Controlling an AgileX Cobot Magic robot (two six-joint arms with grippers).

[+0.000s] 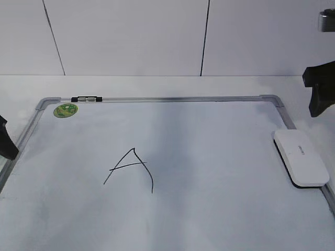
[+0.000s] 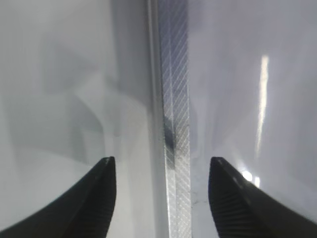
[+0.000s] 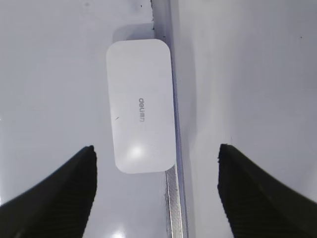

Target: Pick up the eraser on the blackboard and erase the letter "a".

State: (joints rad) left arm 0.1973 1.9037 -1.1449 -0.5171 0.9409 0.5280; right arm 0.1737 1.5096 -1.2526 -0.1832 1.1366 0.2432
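Note:
The white eraser [image 1: 302, 157] lies flat on the whiteboard [image 1: 183, 99], against its right frame. In the right wrist view the eraser [image 3: 141, 111] is just ahead of my open, empty right gripper [image 3: 157, 147], which hangs above it and the frame [image 3: 173, 198]. In the exterior view that gripper [image 1: 320, 94] is at the right edge, above the board's far right corner. An angular capital "A" [image 1: 132, 168] is drawn left of the board's middle. No lowercase cursive "a" shows. My left gripper [image 2: 161, 161] is open and empty, straddling the board's left frame [image 2: 174, 99].
A black-and-silver marker [image 1: 86, 99] lies on the board's top frame at the left. A green round sticker [image 1: 65, 110] sits in the top left corner. A white wall stands behind the table. My left gripper [image 1: 6, 138] shows at the left edge.

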